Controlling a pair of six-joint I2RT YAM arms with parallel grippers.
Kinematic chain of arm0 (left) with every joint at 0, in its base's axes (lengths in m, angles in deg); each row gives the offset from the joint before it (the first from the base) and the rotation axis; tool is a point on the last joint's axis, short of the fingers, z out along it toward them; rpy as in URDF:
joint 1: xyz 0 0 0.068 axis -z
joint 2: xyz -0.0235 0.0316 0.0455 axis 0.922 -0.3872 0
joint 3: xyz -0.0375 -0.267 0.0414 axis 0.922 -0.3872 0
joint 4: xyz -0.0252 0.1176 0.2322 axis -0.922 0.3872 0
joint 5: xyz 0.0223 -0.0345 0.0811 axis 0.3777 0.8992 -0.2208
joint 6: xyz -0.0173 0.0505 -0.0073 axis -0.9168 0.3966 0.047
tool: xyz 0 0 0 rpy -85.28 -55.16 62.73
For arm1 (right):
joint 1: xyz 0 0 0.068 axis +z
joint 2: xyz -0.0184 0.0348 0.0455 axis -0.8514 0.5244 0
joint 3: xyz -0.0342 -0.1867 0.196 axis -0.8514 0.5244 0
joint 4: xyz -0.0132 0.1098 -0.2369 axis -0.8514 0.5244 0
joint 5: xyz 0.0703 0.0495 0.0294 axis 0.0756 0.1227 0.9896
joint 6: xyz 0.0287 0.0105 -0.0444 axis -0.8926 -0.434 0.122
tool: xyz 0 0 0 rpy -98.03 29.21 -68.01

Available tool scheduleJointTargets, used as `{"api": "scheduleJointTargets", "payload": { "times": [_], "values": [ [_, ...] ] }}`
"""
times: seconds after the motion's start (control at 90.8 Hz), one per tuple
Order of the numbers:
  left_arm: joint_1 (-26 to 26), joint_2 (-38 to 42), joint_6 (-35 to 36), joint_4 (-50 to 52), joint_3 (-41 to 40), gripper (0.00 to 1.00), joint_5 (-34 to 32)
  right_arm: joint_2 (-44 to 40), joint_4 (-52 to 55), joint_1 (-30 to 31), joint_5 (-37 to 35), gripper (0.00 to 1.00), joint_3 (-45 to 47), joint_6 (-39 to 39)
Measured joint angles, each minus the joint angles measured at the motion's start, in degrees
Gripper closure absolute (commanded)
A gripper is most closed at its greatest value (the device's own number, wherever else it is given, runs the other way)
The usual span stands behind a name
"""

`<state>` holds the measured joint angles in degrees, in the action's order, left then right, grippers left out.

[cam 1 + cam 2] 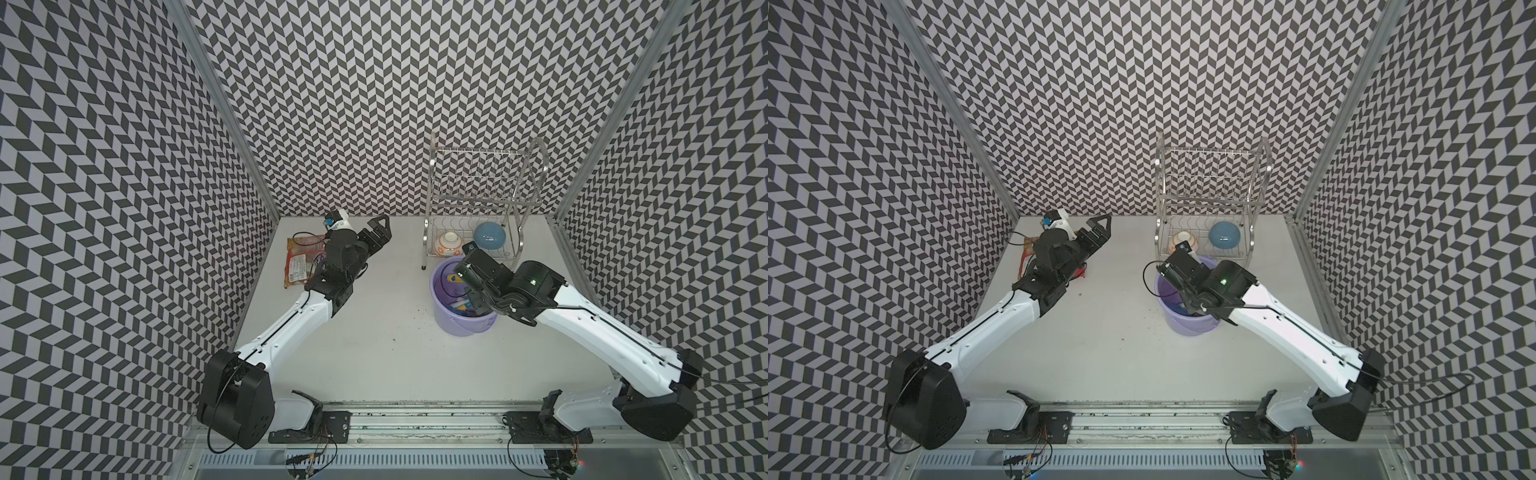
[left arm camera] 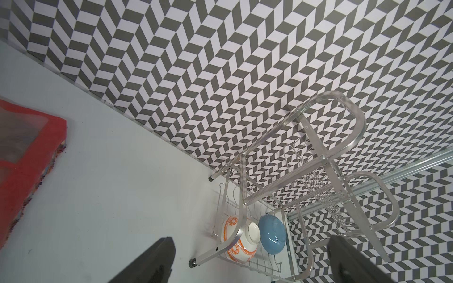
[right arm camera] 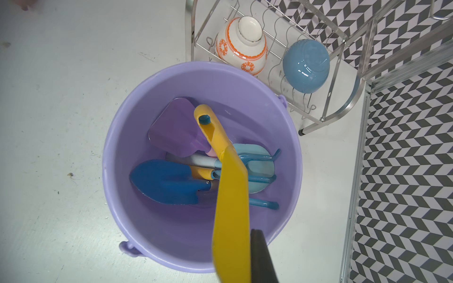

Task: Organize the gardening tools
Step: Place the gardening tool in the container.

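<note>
My right gripper (image 3: 241, 245) is shut on the yellow scoop (image 3: 230, 208), which slants down into the lavender bucket (image 3: 115, 137); only one dark finger (image 3: 261, 252) shows beside it. Inside the bucket lie the purple scoop (image 3: 176, 127), the dark blue trowel (image 3: 164, 181), the light blue spade (image 3: 257, 169) and the blue fork (image 3: 263, 203) with its yellow handle. In both top views the right gripper (image 1: 478, 301) is above the bucket (image 1: 461, 328). My left gripper (image 1: 380, 232) is open and holds nothing, near the table's back edge.
A metal dish rack (image 1: 478, 187) stands right behind the bucket, with a white and orange bowl (image 1: 446, 243) and a blue bowl (image 1: 489, 236) in it. A red snack bag (image 1: 299, 262) lies under the left arm. Patterned walls close in the back and sides.
</note>
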<state>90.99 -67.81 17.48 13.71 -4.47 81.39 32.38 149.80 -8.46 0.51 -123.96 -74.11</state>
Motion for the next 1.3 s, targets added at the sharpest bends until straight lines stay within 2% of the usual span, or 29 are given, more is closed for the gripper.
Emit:
{"api": "scheduleJointTargets", "payload": {
  "times": [0.43, 0.782, 0.87, 1.003, 1.3],
  "values": [
    [-0.3, 0.1, 0.2, 3.9, 0.1, 0.00, -0.4, 3.8, -1.2, -5.2, 5.4, 0.93, 0.0, 5.2],
    [-0.4, 1.0, 0.2, 5.4, 0.1, 0.00, -1.4, 9.9, -3.0, -8.2, 5.1, 0.88, 0.0, 6.4],
    [-0.6, 1.0, 0.4, 5.4, 0.1, 0.00, -1.4, 12.9, -3.0, -8.5, 4.8, 0.82, -0.5, 6.2],
    [-1.2, 1.0, 0.9, 5.5, 0.1, 0.00, -1.6, 16.3, -3.5, -8.5, 4.5, 0.66, -1.6, 6.0],
    [-2.6, 1.0, 1.7, 5.7, 0.1, 0.00, -2.4, 16.7, -6.1, -8.5, 4.5, 0.35, -4.3, 5.4]
  ]
}}
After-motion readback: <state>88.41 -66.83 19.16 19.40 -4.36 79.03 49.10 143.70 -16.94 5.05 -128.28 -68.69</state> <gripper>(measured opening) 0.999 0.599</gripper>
